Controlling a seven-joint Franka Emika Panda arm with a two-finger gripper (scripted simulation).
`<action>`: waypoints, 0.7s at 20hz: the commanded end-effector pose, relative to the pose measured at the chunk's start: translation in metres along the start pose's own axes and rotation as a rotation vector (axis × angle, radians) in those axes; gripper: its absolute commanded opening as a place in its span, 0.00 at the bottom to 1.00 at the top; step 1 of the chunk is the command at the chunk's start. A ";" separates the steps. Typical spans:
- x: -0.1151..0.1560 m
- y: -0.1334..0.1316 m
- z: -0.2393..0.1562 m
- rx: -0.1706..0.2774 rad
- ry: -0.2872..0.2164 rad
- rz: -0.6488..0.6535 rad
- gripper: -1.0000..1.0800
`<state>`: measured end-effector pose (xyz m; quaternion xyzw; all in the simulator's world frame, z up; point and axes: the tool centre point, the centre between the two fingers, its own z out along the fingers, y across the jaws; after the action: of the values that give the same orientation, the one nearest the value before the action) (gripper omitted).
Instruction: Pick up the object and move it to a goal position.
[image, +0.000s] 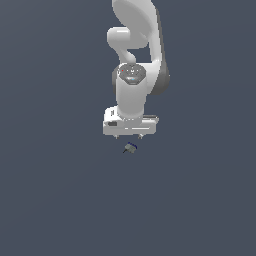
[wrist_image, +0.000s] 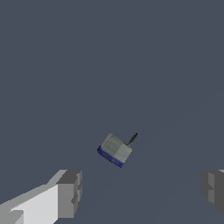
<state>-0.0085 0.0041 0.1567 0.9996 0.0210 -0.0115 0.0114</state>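
Hovering my hand (image: 129, 136) wide open above the object (wrist_image: 114, 150). It sits skewed ahead of my fingers (wrist_image: 69, 193); descending now risks clipping or missing it.

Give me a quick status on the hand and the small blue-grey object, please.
Hand open, holding nothing. Object on the floor, untouched, beyond the fingertips. Nothing in the way.

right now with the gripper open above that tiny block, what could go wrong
The object is far smaller than the wide gap between the fingers, so a slightly off-centre descent could nudge it instead of trapping it. It also sits skewed to the gripper, so closing may spin it, or catch its thin dark stub.
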 end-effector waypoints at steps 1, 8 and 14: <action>0.000 0.000 0.000 0.000 0.000 0.000 0.96; 0.004 0.020 -0.008 0.001 0.001 0.046 0.96; 0.004 0.024 -0.010 0.000 0.001 0.048 0.96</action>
<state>-0.0030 -0.0198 0.1679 0.9999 -0.0033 -0.0105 0.0117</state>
